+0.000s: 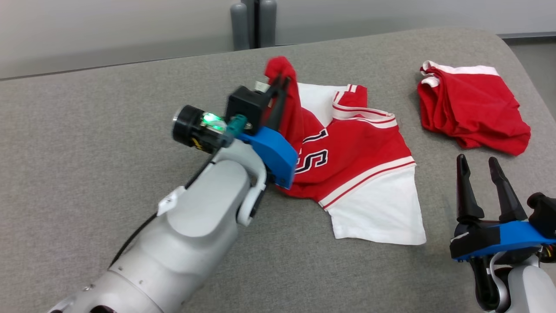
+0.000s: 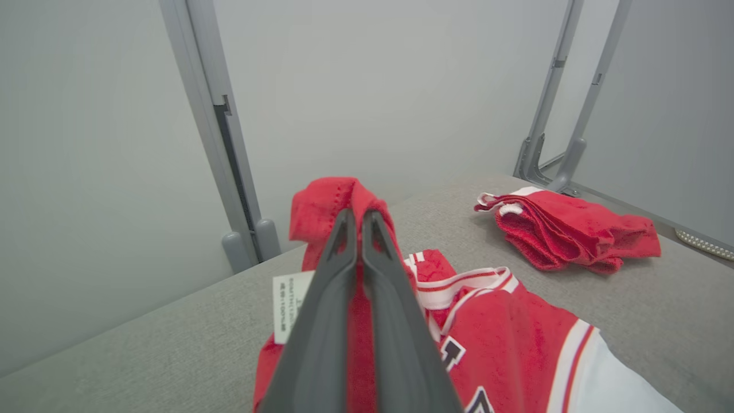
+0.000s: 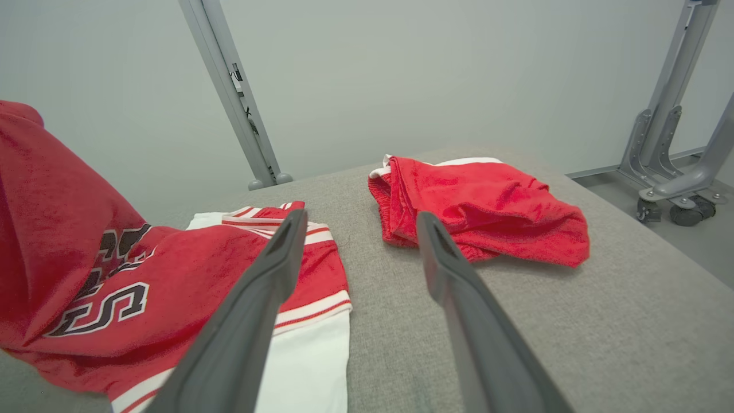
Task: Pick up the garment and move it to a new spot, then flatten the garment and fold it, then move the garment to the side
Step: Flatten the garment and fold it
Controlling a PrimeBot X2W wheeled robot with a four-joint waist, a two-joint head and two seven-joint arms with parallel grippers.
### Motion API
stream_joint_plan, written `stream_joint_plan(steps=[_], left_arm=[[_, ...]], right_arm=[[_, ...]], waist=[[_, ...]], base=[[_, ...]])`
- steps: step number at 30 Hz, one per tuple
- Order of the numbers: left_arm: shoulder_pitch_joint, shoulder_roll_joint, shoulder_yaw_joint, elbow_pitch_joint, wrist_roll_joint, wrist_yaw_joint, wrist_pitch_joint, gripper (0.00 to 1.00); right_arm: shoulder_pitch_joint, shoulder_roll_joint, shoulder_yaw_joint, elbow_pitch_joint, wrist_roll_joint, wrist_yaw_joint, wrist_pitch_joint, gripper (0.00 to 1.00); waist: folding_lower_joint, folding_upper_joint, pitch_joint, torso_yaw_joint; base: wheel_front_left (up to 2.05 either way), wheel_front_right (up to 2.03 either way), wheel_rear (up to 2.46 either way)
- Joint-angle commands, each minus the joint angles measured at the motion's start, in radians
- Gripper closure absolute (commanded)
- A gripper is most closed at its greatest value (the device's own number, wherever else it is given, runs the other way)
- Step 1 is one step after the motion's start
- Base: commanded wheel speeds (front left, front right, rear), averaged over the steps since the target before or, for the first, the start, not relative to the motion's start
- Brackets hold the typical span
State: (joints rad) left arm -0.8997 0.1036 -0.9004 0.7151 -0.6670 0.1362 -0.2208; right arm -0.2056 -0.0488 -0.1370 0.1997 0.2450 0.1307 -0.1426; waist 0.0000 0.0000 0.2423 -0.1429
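Gripping a bunched red fold of the jersey [image 1: 360, 161], the left pincer [image 1: 282, 82] is clenched tight; from its wrist the two fingers are pressed together with red cloth and a white label [image 2: 285, 304] squeezed up around them. That fold is raised off the counter [image 1: 87, 152], while the rest of the jersey trails down and to the right of the pincer and lies on the cloth top around the middle, closer to the far edge than the near one. Its long axis runs from the lifted fold, past the lettering, down to the white panel [image 1: 382, 213] that points at the near edge.

The right pincer [image 1: 480, 163] is released, fingers spread, empty, hovering by the near right part of the counter. The white panel's free corner lies just to its left, so I'd judge the right arm the nearer one for that end, while the left already has the opposite end. Spreading it flat looks to depend on pulling those two ends apart along that axis.

Red shorts [image 1: 471, 108] sit heaped towards the far right corner, well apart from the jersey.
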Motion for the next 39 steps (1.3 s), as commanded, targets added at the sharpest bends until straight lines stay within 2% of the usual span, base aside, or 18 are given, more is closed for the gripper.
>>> stream_joint_plan(steps=[1, 11, 16, 17, 18, 19, 26, 30, 36, 39], left_arm=[[0.005, -0.015, -0.037, -0.016, 0.009, -0.013, 0.028, 1.0], [0.119, -0.053, -0.254, 0.02, 0.021, -0.062, 0.145, 1.0], [0.138, -0.053, -0.313, 0.005, 0.004, -0.056, 0.144, 1.0], [0.132, -0.053, -0.317, -0.002, -0.001, -0.05, 0.134, 0.68], [0.124, -0.053, -0.32, -0.01, -0.001, -0.044, 0.124, 0.07], [0.115, -0.054, -0.324, -0.021, -0.001, -0.038, 0.113, 0.0], [0.096, -0.054, -0.346, -0.124, -0.013, -0.01, 0.064, 0.0], [0.112, -0.053, -0.354, -0.154, -0.034, 0.013, 0.074, 0.0], [0.147, -0.053, -0.362, -0.104, -0.065, 0.009, 0.123, 0.0], [0.148, -0.053, -0.353, -0.045, -0.085, 0.034, 0.135, 0.0]], right_arm=[[0.004, -0.003, -0.009, 0.003, 0.008, 0.0, -0.007, 0.0], [-0.003, -0.003, 0.0, 0.034, 0.027, 0.0, -0.027, 0.0], [-0.014, -0.003, -0.004, 0.051, 0.028, 0.0, -0.036, 0.0], [-0.016, -0.003, -0.004, 0.054, 0.027, 0.0, -0.036, 0.0], [-0.016, -0.003, -0.005, 0.056, 0.025, 0.0, -0.038, 0.0], [-0.016, -0.003, -0.008, 0.061, 0.022, 0.0, -0.041, 0.0], [-0.016, -0.003, -0.009, 0.07, 0.014, 0.0, -0.041, 0.0], [-0.009, -0.003, -0.012, 0.067, 0.01, 0.0, -0.036, 0.0], [-0.005, -0.003, -0.004, 0.051, 0.015, 0.0, -0.028, 0.0], [-0.01, -0.003, 0.003, 0.048, 0.02, 0.0, -0.027, 0.0]], waist=[[0.0, 0.0, 0.004, -0.016], [0.0, 0.0, 0.036, -0.08], [0.0, 0.0, 0.036, -0.072], [0.0, 0.0, 0.033, -0.067], [0.0, 0.0, 0.031, -0.06], [0.0, 0.0, 0.027, -0.053], [0.0, 0.0, -0.004, -0.006], [0.0, 0.0, -0.018, 0.014], [0.0, 0.0, -0.014, 0.011], [0.0, 0.0, 0.002, -0.013]], base=[[0.0, 0.0, 0.0], [0.0, 0.0, 0.0], [0.0, 0.0, 0.0], [0.0, 0.0, 0.0], [0.0, 0.0, 0.0], [0.0, 0.0, 0.0], [0.0, 0.0, 0.0], [0.0, 0.0, 0.0], [0.0, 0.0, 0.0], [0.0, 0.0, 0.0]])
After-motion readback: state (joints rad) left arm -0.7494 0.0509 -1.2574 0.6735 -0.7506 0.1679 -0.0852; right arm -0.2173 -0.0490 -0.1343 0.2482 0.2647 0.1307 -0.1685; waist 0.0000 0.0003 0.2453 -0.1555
